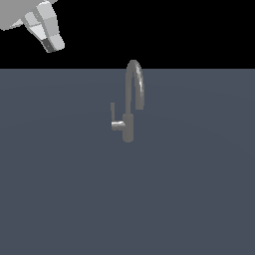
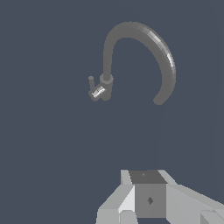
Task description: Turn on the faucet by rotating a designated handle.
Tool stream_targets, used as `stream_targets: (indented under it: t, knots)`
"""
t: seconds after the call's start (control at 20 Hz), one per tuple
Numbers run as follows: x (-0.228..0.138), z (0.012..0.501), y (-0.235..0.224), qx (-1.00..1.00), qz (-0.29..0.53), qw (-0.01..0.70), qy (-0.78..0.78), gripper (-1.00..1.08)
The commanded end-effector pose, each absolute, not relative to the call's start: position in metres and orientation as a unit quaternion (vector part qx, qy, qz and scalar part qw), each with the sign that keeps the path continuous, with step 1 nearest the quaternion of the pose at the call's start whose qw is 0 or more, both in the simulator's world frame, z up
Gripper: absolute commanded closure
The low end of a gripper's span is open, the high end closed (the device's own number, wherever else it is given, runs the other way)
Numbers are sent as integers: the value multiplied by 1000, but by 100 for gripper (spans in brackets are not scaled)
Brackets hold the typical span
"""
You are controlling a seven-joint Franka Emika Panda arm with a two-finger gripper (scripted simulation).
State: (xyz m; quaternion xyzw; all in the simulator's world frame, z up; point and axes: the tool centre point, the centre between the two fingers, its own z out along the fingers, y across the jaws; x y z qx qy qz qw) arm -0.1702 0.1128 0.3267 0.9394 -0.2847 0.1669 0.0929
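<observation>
Well apart: pincer (image 1: pixel 50 42), unlabelled faucet (image 1: pixel 130 102).

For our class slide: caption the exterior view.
Gripper hangs apart from the faucet, its handle untouched.

The faucet (image 1: pixel 130 107) looks like smooth grey metal with a soft shine. The handle (image 1: pixel 115 121) has 1 bright glossy spot. The floor (image 1: pixel 199 199) is matt, smooth blue-grey.

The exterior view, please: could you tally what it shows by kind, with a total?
Faucets: 1, the faucet, standing on the grey surface
Handles: 1, the handle, on the exterior view's left of the base
Grippers: 1, the gripper, apart from the faucet
Total: 3
</observation>
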Motion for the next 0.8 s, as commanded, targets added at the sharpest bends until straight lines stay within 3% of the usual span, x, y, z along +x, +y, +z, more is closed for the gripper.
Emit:
stream_targets:
  t: [0.0, 0.75]
  knots:
    - [-162, 317, 116, 933, 175, 97, -301, 108]
    - [-114, 272, 126, 891, 213, 120, -382, 108]
